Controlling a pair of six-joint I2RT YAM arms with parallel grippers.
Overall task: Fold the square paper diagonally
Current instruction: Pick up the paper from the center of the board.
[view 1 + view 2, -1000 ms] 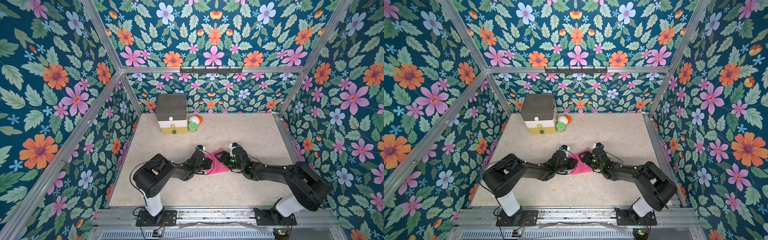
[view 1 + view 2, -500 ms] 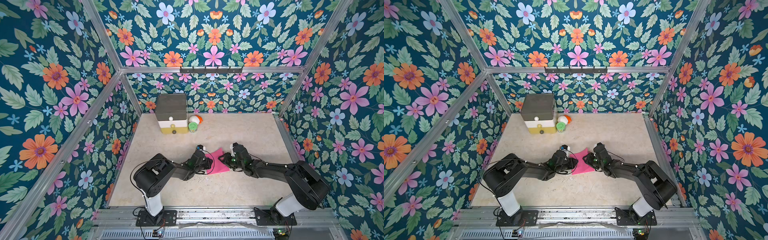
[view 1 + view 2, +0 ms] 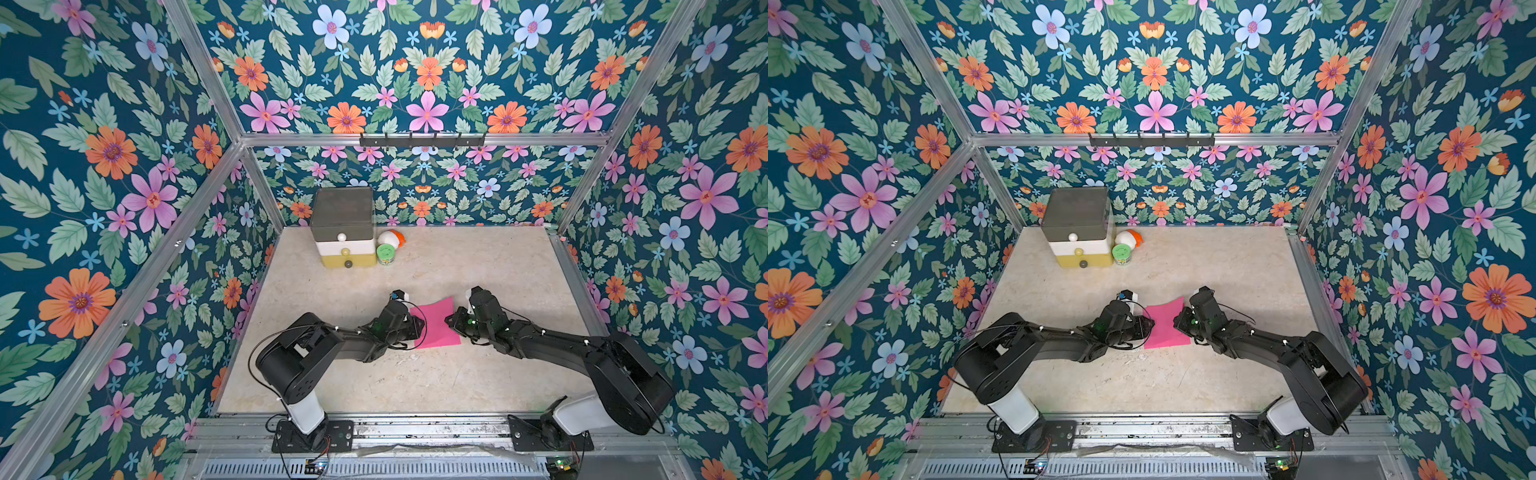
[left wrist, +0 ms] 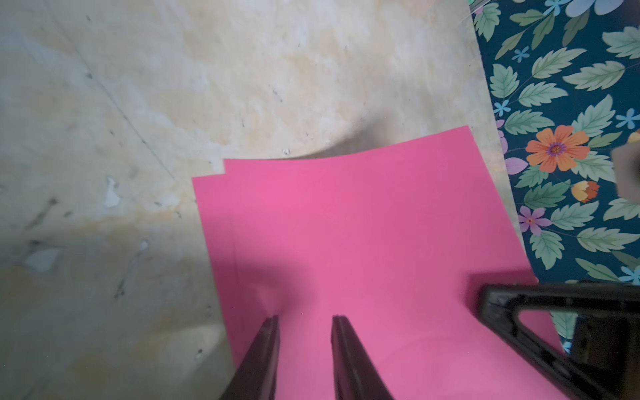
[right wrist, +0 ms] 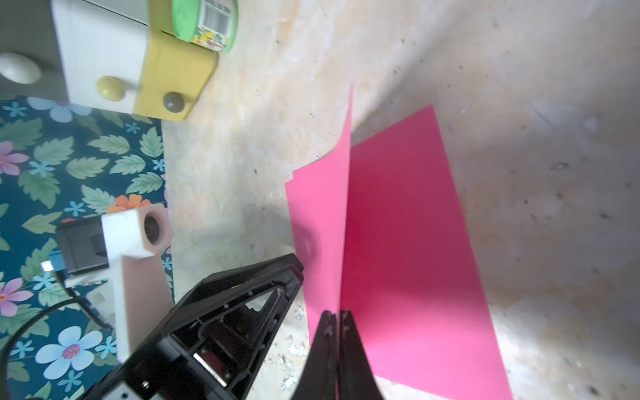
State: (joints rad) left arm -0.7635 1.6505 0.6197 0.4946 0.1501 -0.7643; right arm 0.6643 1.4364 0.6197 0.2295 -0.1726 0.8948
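Observation:
The pink square paper lies mid-table between the two arms. Its far right corner curls up off the table. My left gripper rests at the paper's left edge, jaws a little apart, with pink sheet showing in the gap. My right gripper is shut on the paper's right edge. In the right wrist view a flap stands up from the rest of the sheet and runs in between the pressed fingers.
A small drawer box stands at the back left, with a green-lidded can and a white and orange ball beside it. Flowered walls close in three sides. A black hook rail hangs on the back wall.
My right gripper's jaws have closed onto the paper's right edge. My left gripper's jaws have parted slightly. Both arms stay close to the paper.

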